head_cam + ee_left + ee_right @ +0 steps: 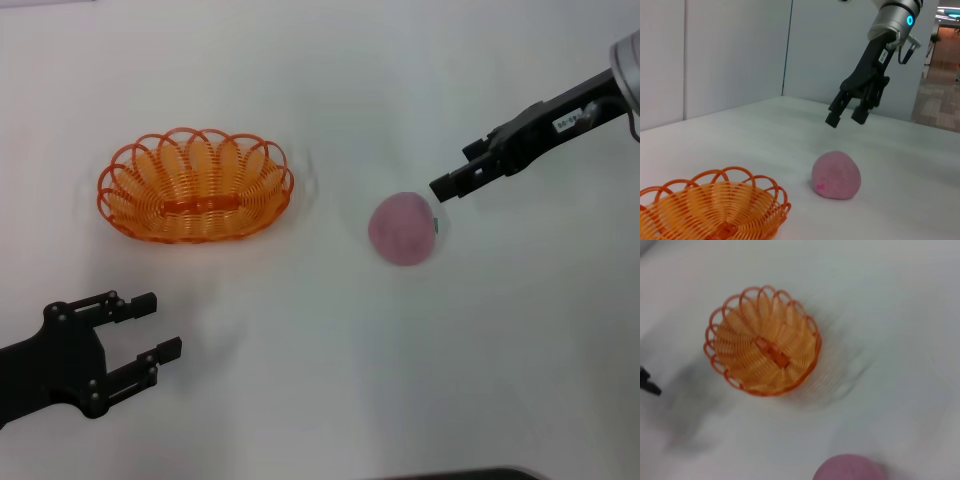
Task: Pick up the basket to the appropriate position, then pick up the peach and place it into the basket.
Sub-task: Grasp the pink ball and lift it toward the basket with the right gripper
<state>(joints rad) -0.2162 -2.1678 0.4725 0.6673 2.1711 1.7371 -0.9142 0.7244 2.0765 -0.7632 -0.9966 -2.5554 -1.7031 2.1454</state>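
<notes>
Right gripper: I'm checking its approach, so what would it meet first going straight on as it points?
Probably the peach: the open right gripper hangs just above it, angled down toward it. Exact height is unclear.

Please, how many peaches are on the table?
1. The peach lies on the white table, right of the basket, apart from it, below the right claw. Nothing suggests hidden ones.
</notes>
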